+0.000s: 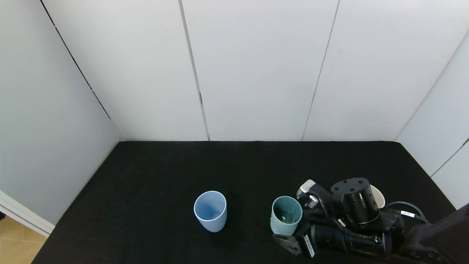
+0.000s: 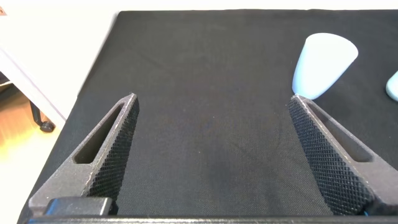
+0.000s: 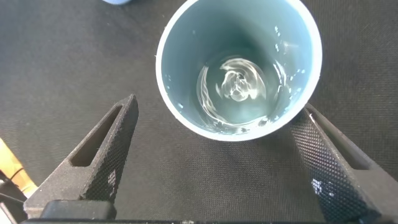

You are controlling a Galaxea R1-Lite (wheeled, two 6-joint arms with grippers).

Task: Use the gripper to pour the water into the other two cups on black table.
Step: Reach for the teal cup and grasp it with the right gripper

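Note:
A teal-green cup point(image 1: 286, 214) stands on the black table point(image 1: 146, 176) and holds water point(image 3: 239, 87), seen as glints at its bottom. My right gripper point(image 1: 293, 230) is open, low at the near side of that cup. In the right wrist view the cup point(image 3: 239, 68) sits just past the open gripper point(image 3: 217, 104), close to one finger point(image 3: 336, 168). The light blue cup point(image 1: 210, 211) stands upright to the left. The cream-beige cup point(image 1: 379, 198) is mostly hidden behind my right arm. My left gripper point(image 2: 212, 99) is open and empty over bare cloth, with the light blue cup point(image 2: 323, 62) beyond it.
White wall panels point(image 1: 256, 73) border the table at the back and both sides. The table's left edge point(image 2: 93, 81) drops to a wooden floor point(image 1: 14, 242). A sliver of the teal cup point(image 2: 393, 87) shows in the left wrist view.

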